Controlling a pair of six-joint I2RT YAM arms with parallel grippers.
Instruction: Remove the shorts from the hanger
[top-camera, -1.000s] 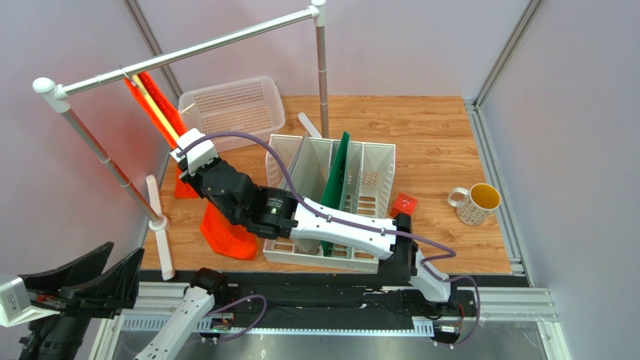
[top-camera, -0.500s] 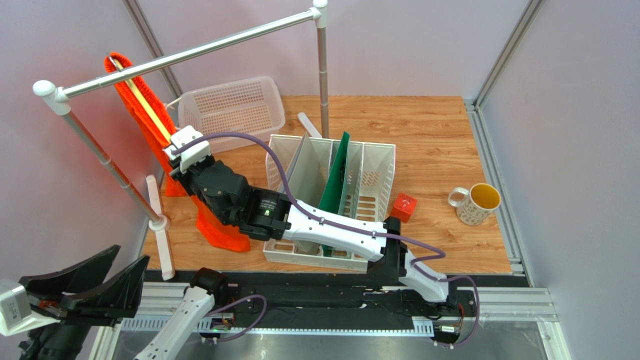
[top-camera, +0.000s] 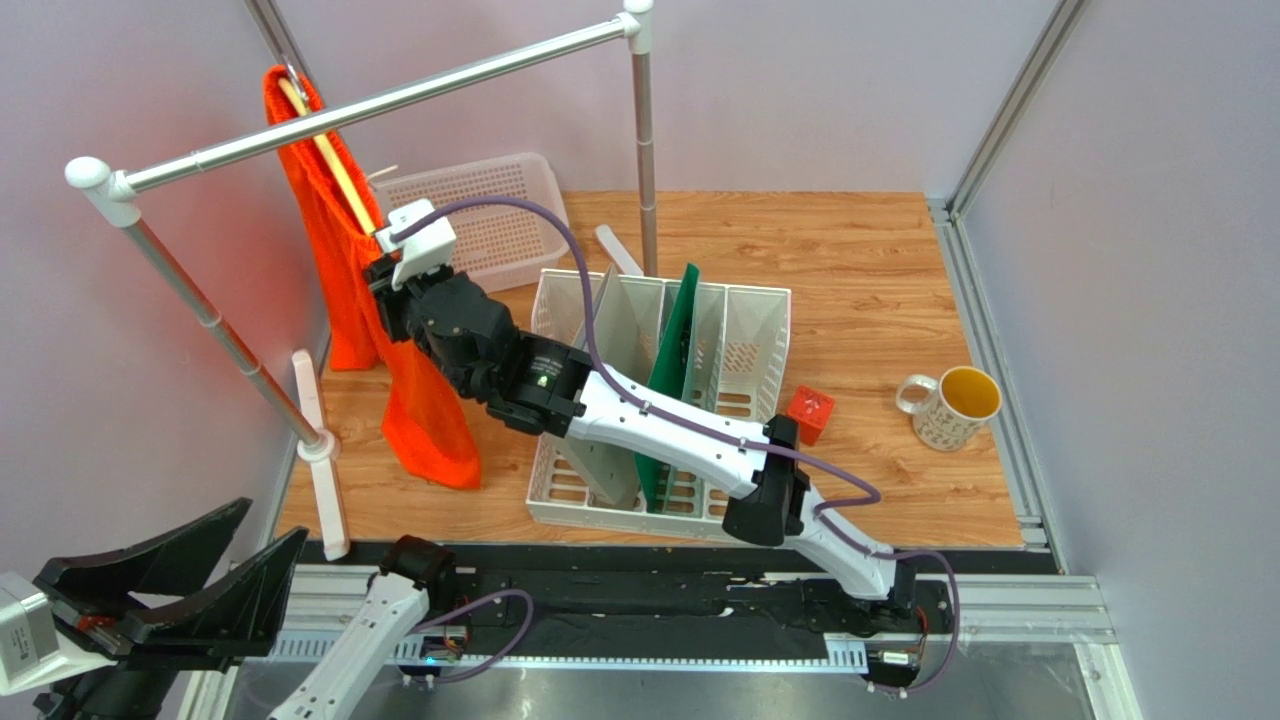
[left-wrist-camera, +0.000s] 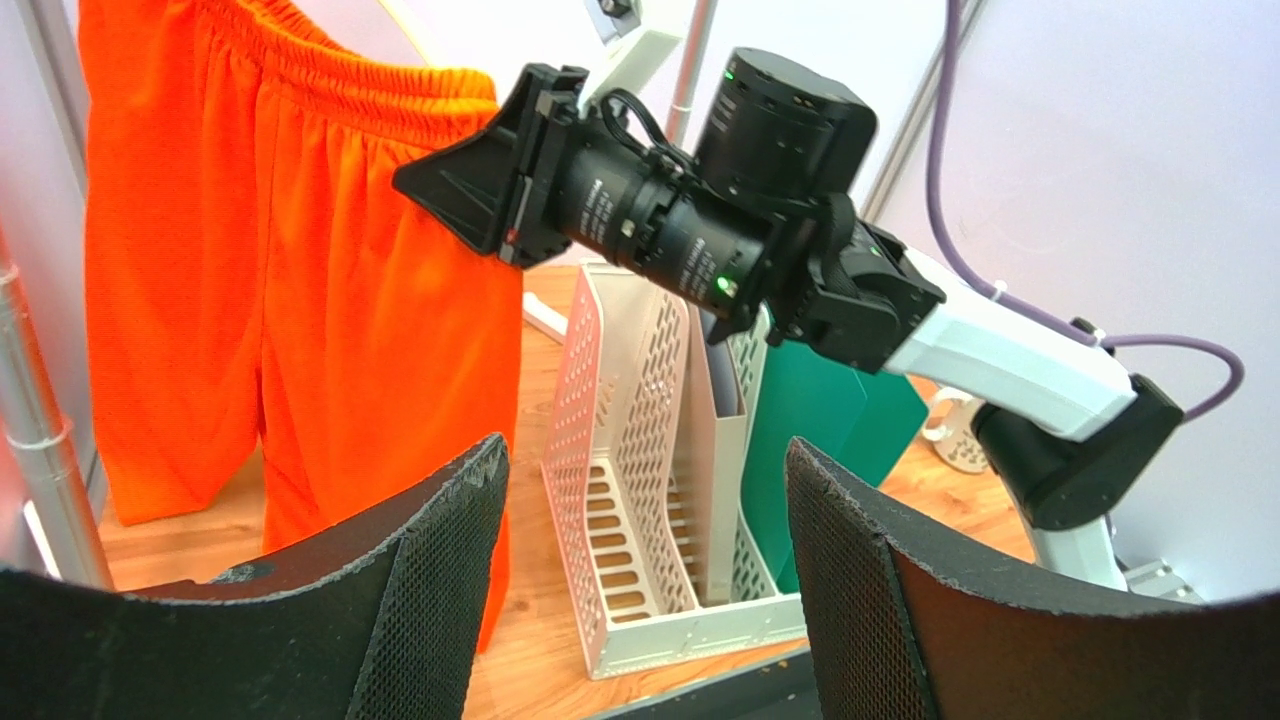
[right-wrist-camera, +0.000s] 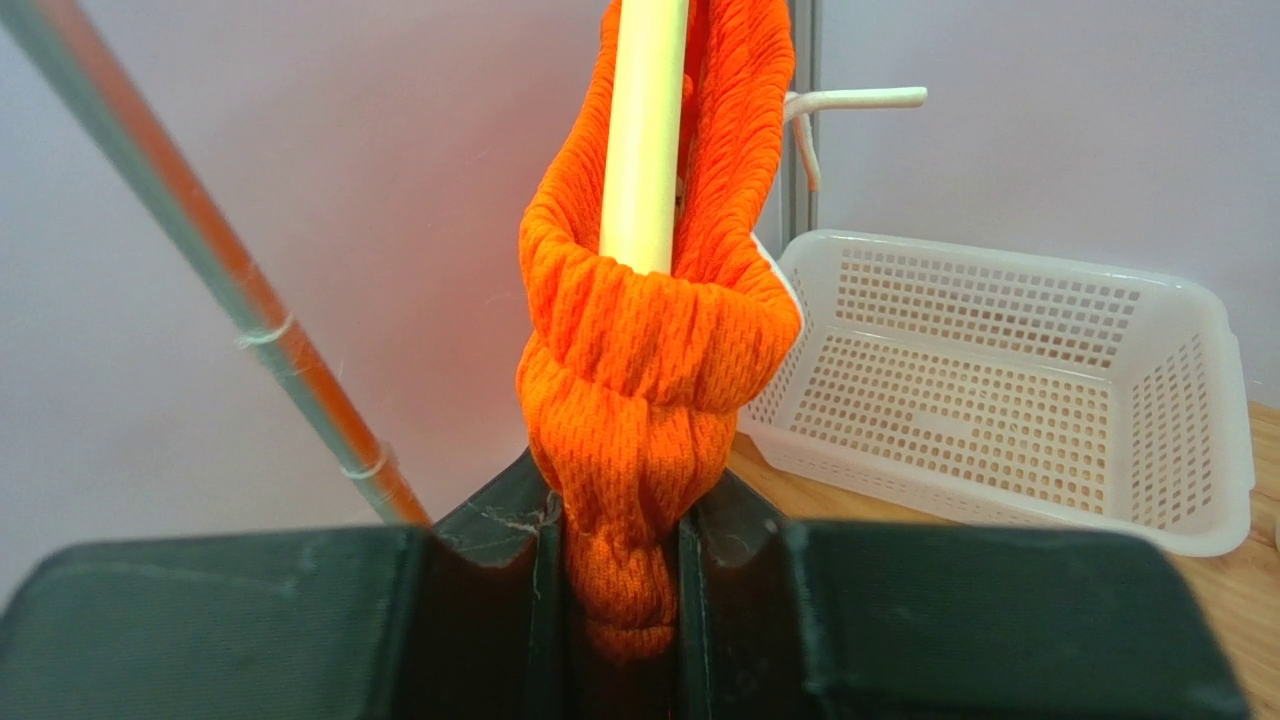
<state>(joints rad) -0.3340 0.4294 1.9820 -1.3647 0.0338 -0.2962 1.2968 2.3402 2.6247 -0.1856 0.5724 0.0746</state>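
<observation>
Task is not done: the shorts (top-camera: 418, 405) are hanging from the hanger (top-camera: 334, 162), which is off the rail (top-camera: 451, 87) and held up by the right gripper, waistband looping over the pale bar, both legs dangling down to the table. The right gripper (right-wrist-camera: 621, 563) is clamping a bunched fold of orange fabric just below the hanger's lower end, so the grab looks made. Judging from that, pulling the band off the bar is what's left. The left gripper (left-wrist-camera: 639, 495) is idling high at the near left, jaws apart, nothing between them. Hard to read: the hanger's hook is getting lost behind rail and fabric, its upper end is covered by cloth, and the top view is hiding the right fingertips inside the shorts.
</observation>
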